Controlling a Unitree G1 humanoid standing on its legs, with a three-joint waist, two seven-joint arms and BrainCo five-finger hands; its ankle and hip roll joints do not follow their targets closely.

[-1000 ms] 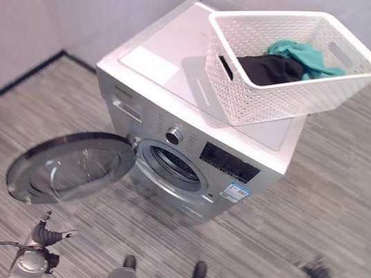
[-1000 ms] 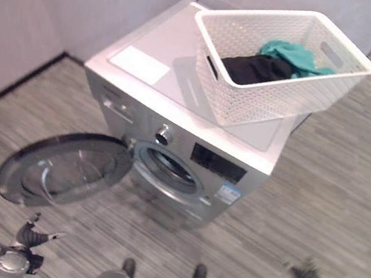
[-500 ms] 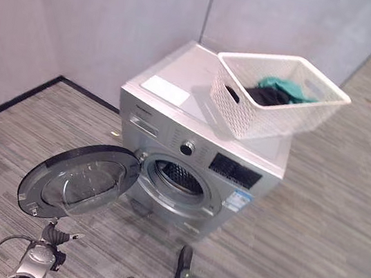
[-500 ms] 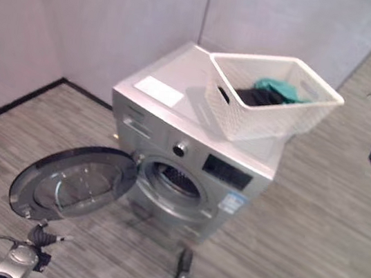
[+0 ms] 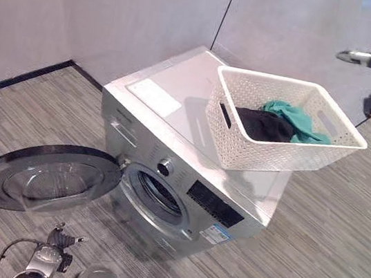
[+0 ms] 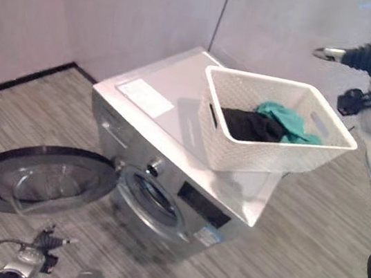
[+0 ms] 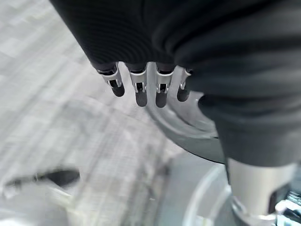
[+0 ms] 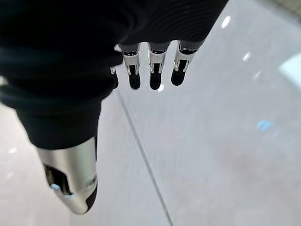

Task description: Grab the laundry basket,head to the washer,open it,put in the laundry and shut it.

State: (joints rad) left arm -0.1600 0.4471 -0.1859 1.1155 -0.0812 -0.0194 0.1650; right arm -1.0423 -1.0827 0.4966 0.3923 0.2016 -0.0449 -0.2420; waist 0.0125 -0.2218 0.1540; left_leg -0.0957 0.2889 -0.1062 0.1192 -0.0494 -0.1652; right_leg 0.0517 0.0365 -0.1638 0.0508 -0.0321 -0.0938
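Atop washer, basket with clothes

You get even, soft overhead light; the basket casts a faint shadow on the washer top, and both wrist views blur.

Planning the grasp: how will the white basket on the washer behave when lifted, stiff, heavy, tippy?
The white basket looks like perforated moulded plastic, so probably stiff and light. It holds just a black garment and a teal one, likely adding little weight. It overhangs the washer top's right edge, so a push that way might tip it. Handle slots suggest secure grips.
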